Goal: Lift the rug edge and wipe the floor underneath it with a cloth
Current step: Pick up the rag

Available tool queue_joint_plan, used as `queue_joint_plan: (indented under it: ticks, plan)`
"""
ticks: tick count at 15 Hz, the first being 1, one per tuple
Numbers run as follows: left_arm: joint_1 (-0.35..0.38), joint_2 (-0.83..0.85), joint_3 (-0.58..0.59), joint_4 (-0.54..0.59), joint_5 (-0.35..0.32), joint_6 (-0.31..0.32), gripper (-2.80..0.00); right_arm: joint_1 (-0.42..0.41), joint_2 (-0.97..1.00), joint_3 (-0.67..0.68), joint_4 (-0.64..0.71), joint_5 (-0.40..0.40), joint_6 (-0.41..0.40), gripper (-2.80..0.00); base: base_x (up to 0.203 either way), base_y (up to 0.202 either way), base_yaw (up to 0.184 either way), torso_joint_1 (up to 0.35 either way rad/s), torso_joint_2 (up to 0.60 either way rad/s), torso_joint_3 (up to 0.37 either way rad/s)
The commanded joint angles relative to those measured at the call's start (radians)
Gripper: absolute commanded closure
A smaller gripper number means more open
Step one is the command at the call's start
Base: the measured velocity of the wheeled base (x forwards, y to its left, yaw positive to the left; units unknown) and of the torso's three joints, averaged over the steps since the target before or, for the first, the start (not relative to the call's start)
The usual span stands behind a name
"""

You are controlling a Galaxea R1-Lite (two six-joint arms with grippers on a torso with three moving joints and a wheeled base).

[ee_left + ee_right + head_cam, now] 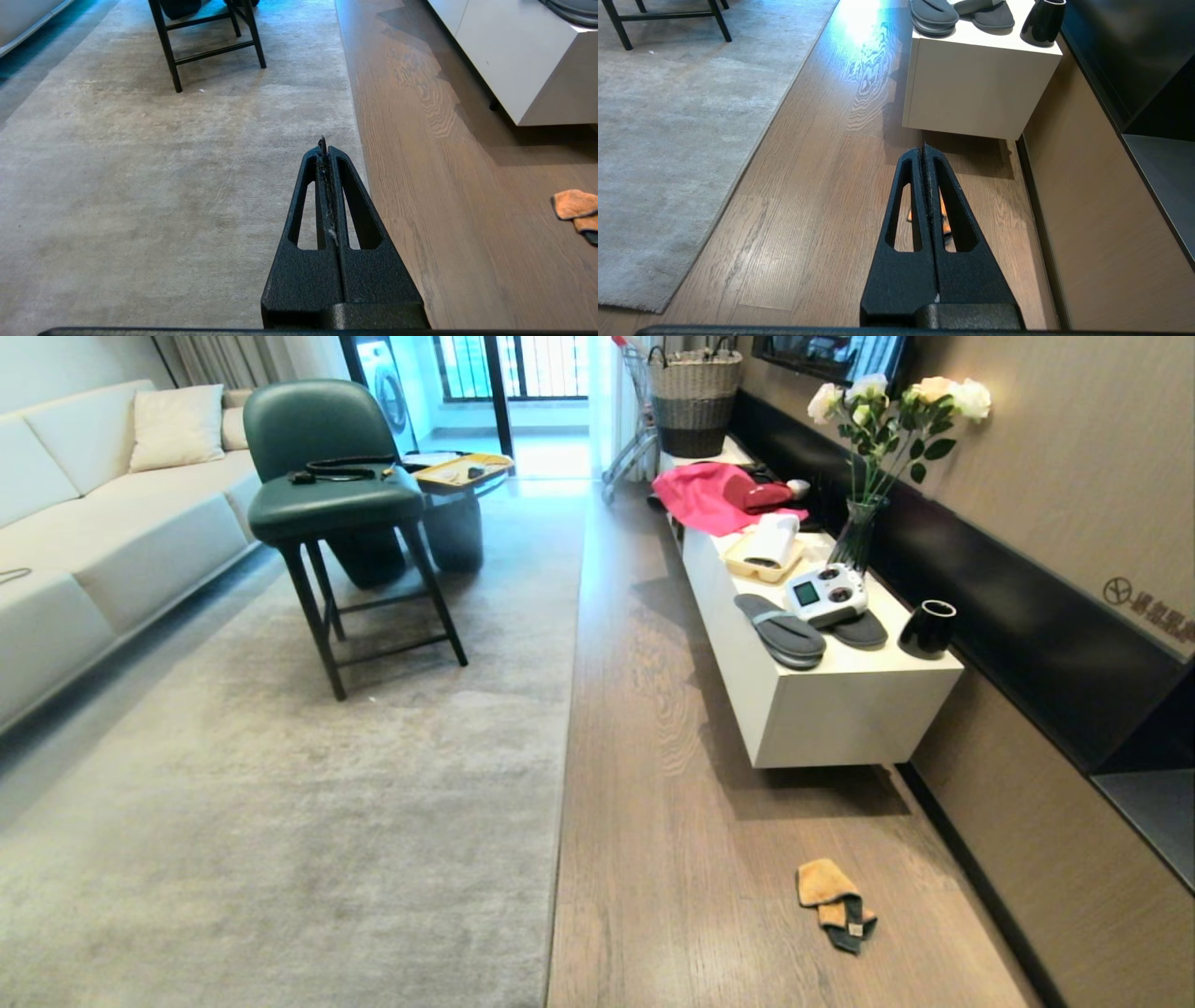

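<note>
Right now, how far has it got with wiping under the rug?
Nothing looks done. The rug edge lies flat on the floor, and the cloth sits untouched near the white cabinet. Both the left hand and right hand are shut and empty. Fetching, lifting and wiping remain.

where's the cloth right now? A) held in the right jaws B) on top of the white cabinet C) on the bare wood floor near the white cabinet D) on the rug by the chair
C: the cloth lies crumpled on the floor, between the rug edge and the wall, just in front of the white cabinet; neither gripper holds it.
</note>
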Motion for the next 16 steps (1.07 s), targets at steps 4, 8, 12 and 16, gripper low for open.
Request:
queue_joint_plan:
  ticks: [4, 8, 12, 16]
  plan:
    - [-0.001, 0.000, 0.000, -0.002, 0.001, -0.006, 0.00, 0.000, 0.001, 0.000, 0.001, 0.001, 0.000, 0.00, 0.000, 0.000, 0.000, 0.000, 0.00, 0.000]
    - [-0.001, 0.000, 0.000, -0.002, 0.001, -0.007, 0.00, 0.000, 0.001, 0.000, 0.001, 0.001, -0.001, 0.00, 0.000, 0.000, 0.000, 0.000, 0.00, 0.000]
    - [-0.001, 0.000, 0.000, -0.002, 0.001, -0.007, 0.00, 0.000, 0.001, 0.000, 0.000, 0.001, -0.001, 0.00, 0.000, 0.000, 0.000, 0.000, 0.00, 0.000]
    - [0.000, 0.000, 0.000, -0.002, 0.000, -0.010, 0.00, 0.000, 0.001, 0.000, 0.001, 0.001, 0.000, 0.00, 0.000, 0.000, 0.000, 0.001, 0.00, -0.008]
